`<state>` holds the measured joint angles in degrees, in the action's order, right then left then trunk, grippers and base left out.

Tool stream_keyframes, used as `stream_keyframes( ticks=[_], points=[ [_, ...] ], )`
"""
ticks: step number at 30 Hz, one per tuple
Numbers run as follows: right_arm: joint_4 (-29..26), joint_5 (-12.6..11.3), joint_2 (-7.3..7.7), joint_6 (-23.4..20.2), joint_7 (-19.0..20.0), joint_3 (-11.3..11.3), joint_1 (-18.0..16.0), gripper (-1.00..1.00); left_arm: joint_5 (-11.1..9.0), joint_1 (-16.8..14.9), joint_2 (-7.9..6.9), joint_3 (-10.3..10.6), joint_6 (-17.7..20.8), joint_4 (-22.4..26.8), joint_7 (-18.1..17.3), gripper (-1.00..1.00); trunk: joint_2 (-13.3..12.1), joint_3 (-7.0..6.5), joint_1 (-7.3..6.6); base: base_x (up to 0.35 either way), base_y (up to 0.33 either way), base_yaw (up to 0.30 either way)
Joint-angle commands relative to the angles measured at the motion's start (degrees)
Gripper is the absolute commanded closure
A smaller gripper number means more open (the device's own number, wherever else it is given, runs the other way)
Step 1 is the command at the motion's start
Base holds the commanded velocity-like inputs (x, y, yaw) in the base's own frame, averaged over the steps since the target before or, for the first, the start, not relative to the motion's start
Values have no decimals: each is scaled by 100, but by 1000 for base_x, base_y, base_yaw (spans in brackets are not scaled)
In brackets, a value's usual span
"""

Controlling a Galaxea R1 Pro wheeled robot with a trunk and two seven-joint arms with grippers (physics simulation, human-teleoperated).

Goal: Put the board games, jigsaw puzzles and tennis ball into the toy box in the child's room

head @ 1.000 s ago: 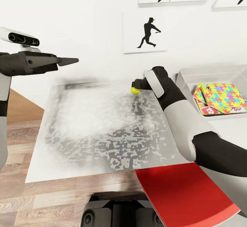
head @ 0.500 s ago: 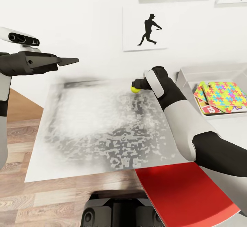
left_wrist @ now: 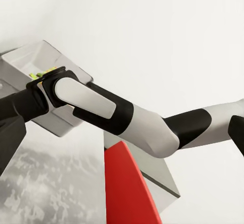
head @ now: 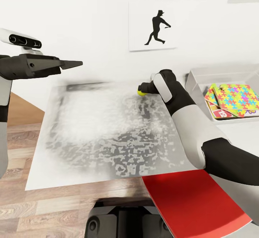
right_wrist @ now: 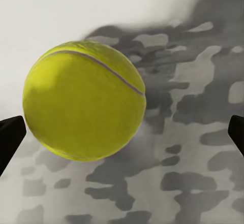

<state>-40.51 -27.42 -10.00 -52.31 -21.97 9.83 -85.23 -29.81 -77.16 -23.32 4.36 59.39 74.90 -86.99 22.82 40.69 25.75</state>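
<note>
The right gripper (head: 143,88) waits wide open around the tennis ball (head: 141,92), the arms have held their pose, so the ball probably isn't grabbed yet.

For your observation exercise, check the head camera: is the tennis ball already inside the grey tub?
No: the tennis ball sits at the right pincer, left of the tub.
</note>
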Motion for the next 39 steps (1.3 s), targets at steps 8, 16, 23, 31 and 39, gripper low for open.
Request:
stream_keyframes(
  ticks=[8,16,23,31,39],
  points=[
    [-83,-61,0,-25,-62,10,-32,-100,-16,-5,-6,12,61,-2,-22,-100,9,9,3,0,0,0],
    [-96,-61,0,-9,-62,10,-53,-100,-23,-7,-6,15,61,-2,-22,-100,9,9,3,0,0,0],
    [-97,-62,0,2,-62,10,-54,-100,-24,-5,-6,17,61,-2,-20,-100,9,9,3,0,0,0],
    [-97,-62,0,6,-54,10,-48,-100,-25,-6,-6,16,61,-2,-22,-100,9,9,3,0,0,0],
    [-98,-62,0,3,-53,17,-47,-100,-25,-4,-6,20,61,-2,-24,-100,9,9,3,-17,14,0]
  ],
)
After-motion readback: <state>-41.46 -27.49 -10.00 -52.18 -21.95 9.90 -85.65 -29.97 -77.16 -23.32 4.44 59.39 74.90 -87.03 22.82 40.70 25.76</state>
